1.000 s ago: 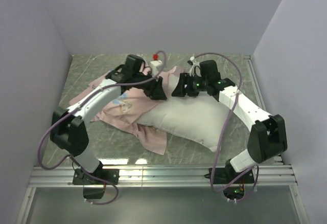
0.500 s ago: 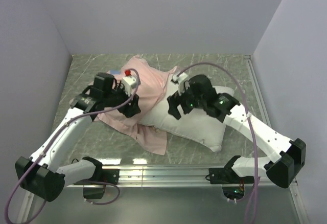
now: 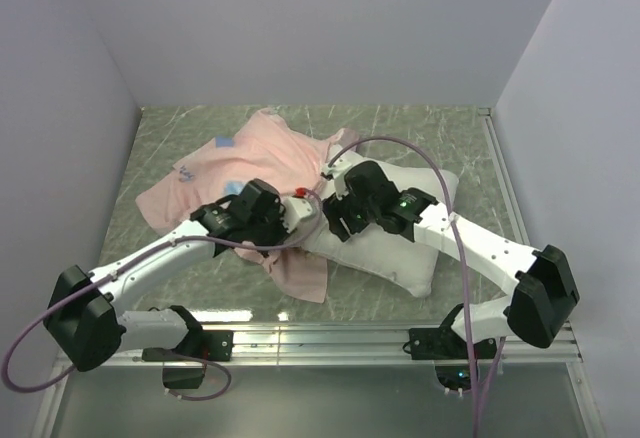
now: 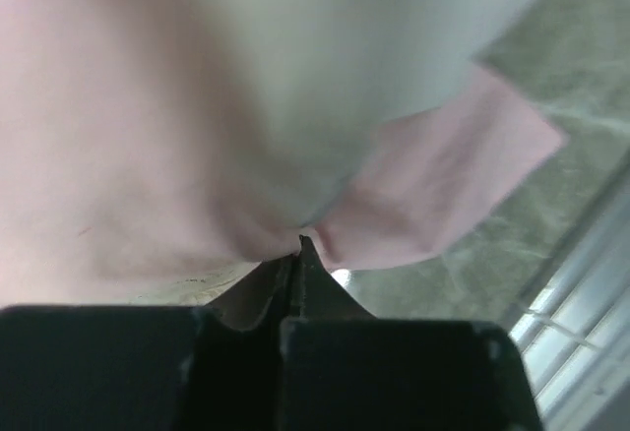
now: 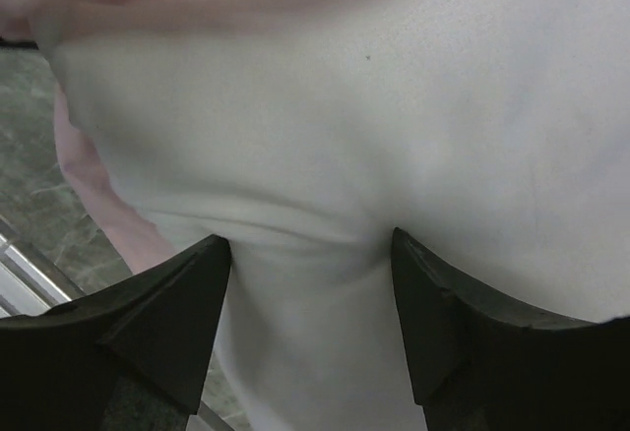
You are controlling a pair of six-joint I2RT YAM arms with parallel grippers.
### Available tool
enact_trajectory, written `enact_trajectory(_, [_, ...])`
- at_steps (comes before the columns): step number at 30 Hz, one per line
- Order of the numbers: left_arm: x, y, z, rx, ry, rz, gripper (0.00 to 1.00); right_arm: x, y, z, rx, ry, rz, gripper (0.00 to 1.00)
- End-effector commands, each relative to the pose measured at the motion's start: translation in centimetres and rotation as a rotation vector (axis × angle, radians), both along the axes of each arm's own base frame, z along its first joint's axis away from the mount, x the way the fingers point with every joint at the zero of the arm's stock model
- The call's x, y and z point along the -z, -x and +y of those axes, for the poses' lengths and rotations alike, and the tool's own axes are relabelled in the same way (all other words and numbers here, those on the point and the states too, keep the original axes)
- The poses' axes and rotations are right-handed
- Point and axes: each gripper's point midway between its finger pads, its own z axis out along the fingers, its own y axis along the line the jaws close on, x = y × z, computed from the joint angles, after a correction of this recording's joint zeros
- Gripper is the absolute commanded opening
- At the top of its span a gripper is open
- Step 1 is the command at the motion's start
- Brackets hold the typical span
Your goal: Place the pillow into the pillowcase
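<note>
Pinching the pink pillowcase (image 4: pixel 433 175) at the left end of the pillow (image 5: pixel 394 106), the left fingers (image 4: pixel 298 259) are squeezed tight together, while the right fingers (image 5: pixel 177 303) stand wide apart pressing on the pillow, left arm (image 3: pixel 150 258) and right arm (image 3: pixel 480 243) stretched low over the surface (image 3: pixel 180 128).

There's the pillowcase (image 3: pixel 250 163) spread over the table's (image 3: pixel 470 148) left half, its near right part sticking out from under the pillow's (image 3: pixel 395 258) left end; the pillow stretches away right.
</note>
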Motion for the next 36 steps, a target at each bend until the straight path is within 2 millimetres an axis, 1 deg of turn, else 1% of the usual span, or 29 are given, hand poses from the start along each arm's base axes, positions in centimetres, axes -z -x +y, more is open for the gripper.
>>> enact_trajectory(1, [-3.9,2.9,-6.6,0.214,0.163,-0.007,0.00,0.2,-0.9,1.8,0.026,-0.077,0.051,0.70])
enact_trajectory(2, [-5.1,3.6,-8.1,0.245,0.209,-0.002,0.00,-0.4,-1.2,2.3,0.032,-0.101,0.062,0.69])
enact_trajectory(3, [-5.3,5.4,-9.9,0.317,0.226,0.021,0.00,-0.5,-1.4,2.5,0.038,-0.113,0.077,0.68])
enact_trajectory(6, [-7.2,8.7,-13.7,0.453,0.315,0.059,0.00,-0.6,-2.1,3.0,0.061,-0.157,0.139,0.66])
enact_trajectory(8, [-8.1,9.9,-15.1,0.504,0.364,0.098,0.00,-0.5,-2.5,3.0,0.076,-0.178,0.178,0.65])
enact_trajectory(11, [-6.6,9.8,-14.9,0.485,0.324,0.137,0.01,-0.3,-2.9,2.7,0.090,-0.194,0.204,0.64])
enact_trajectory(12, [-6.9,9.3,-14.3,0.469,0.326,0.127,0.04,-0.7,-2.9,2.4,0.093,-0.201,0.196,0.64])
enact_trajectory(13, [-7.0,9.1,-13.5,0.447,0.326,0.137,0.14,-0.7,-2.9,2.2,0.094,-0.204,0.191,0.64])
enact_trajectory(14, [-7.7,9.3,-13.0,0.451,0.354,0.161,0.18,-0.6,-2.8,1.8,0.088,-0.206,0.192,0.64])
enact_trajectory(15, [-9.3,8.2,-11.7,0.411,0.396,0.143,0.23,-0.7,-2.7,1.5,0.083,-0.209,0.187,0.66])
enact_trajectory(16, [-10.2,8.2,-10.8,0.397,0.412,0.161,0.37,-1.6,-2.3,1.1,0.072,-0.218,0.168,0.68])
enact_trajectory(17, [-11.3,8.3,-10.0,0.394,0.441,0.171,0.48,-1.8,-2.3,0.5,0.054,-0.210,0.146,0.75])
enact_trajectory(18, [-13.1,7.0,-8.3,0.347,0.482,0.137,0.56,-2.2,-2.2,0.0,0.040,-0.204,0.122,0.79])
enact_trajectory(19, [-14.6,6.3,-7.4,0.319,0.510,0.120,0.70,-3.5,-1.8,-0.7,0.025,-0.198,0.077,0.83])
enact_trajectory(20, [-15.3,5.8,-6.3,0.279,0.526,0.120,0.76,-3.8,-1.8,-1.5,-0.016,-0.158,0.017,0.88])
enact_trajectory(21, [-16.5,4.5,-4.6,0.224,0.565,0.108,0.80,-5.4,-1.7,-2.4,-0.024,-0.149,-0.062,0.90])
enact_trajectory(22, [-17.5,3.8,-3.8,0.194,0.581,0.103,0.84,-5.8,-1.6,-2.9,-0.039,-0.130,-0.106,0.91])
enact_trajectory(23, [-17.4,3.5,-3.0,0.159,0.582,0.136,0.85,-5.8,-1.4,-3.5,-0.080,-0.086,-0.157,0.93])
enact_trajectory(25, [-17.4,1.7,-1.2,0.062,0.620,0.186,0.93,-6.0,-0.5,-3.9,-0.120,0.000,-0.225,0.94])
enact_trajectory(26, [-17.1,1.0,-0.5,0.019,0.634,0.206,0.94,-5.4,-0.2,-3.9,-0.162,0.050,-0.257,0.95])
enact_trajectory(27, [-17.0,-0.9,0.8,-0.054,0.657,0.195,0.95,-5.3,0.5,-3.5,-0.202,0.077,-0.288,0.95])
enact_trajectory(28, [-16.8,-1.4,1.4,-0.092,0.683,0.227,0.95,-5.1,1.1,-2.7,-0.237,0.132,-0.341,0.95])
enact_trajectory(29, [-16.8,-2.1,1.9,-0.136,0.707,0.254,0.96,-3.9,1.5,-2.5,-0.287,0.193,-0.373,0.95])
enact_trajectory(30, [-16.4,-3.6,3.2,-0.197,0.728,0.272,0.96,-3.6,1.6,-2.4,-0.302,0.227,-0.405,0.95])
enact_trajectory(31, [-16.8,-4.0,3.6,-0.212,0.756,0.295,0.99,-3.0,2.0,-1.7,-0.326,0.265,-0.456,0.95])
enact_trajectory(32, [-16.5,-5.1,4.7,-0.254,0.768,0.308,0.99,-2.9,2.0,-1.5,-0.357,0.304,-0.502,0.95])
enact_trajectory(33, [-16.5,-5.4,4.9,-0.257,0.767,0.308,0.99,-2.6,2.2,-1.3,-0.370,0.333,-0.531,0.95])
enact_trajectory(34, [-16.6,-6.0,5.9,-0.286,0.771,0.299,0.99,-1.8,3.1,-0.4,-0.434,0.363,-0.581,0.95])
enact_trajectory(36, [-16.1,-6.7,7.1,-0.327,0.769,0.300,0.99,-0.6,3.3,-0.5,-0.449,0.441,-0.652,0.96])
